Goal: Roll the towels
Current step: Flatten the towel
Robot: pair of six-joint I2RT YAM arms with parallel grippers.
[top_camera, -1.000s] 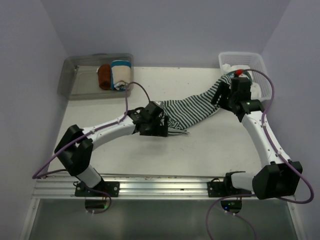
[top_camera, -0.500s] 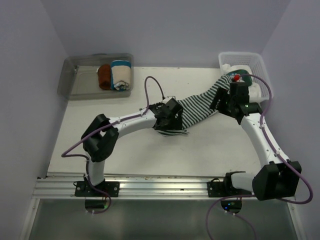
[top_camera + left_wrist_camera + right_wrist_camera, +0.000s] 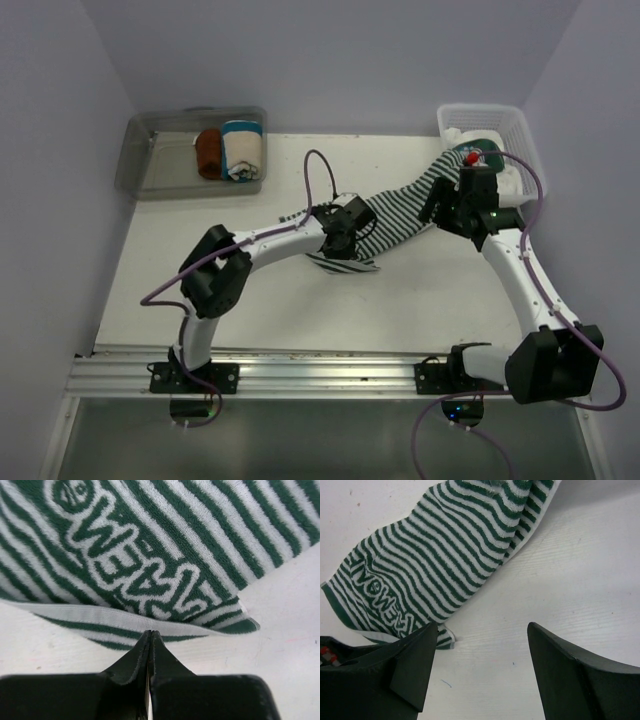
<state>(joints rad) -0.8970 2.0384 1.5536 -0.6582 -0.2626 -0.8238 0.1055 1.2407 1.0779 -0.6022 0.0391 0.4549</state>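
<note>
While the striped towel [image 3: 400, 212] is lying stretched over the table [image 3: 250, 300] from the white basket [image 3: 500, 118] at the far right toward the middle, the left gripper [image 3: 150, 634] is moving with fingers pressed together at its near hem, no cloth visible between them, and the right gripper [image 3: 482, 627] is hovering spread wide above it. The clear bin [image 3: 150, 165] at the far left is holding a rust roll [image 3: 209, 153] beside a white roll [image 3: 241, 150]
</note>
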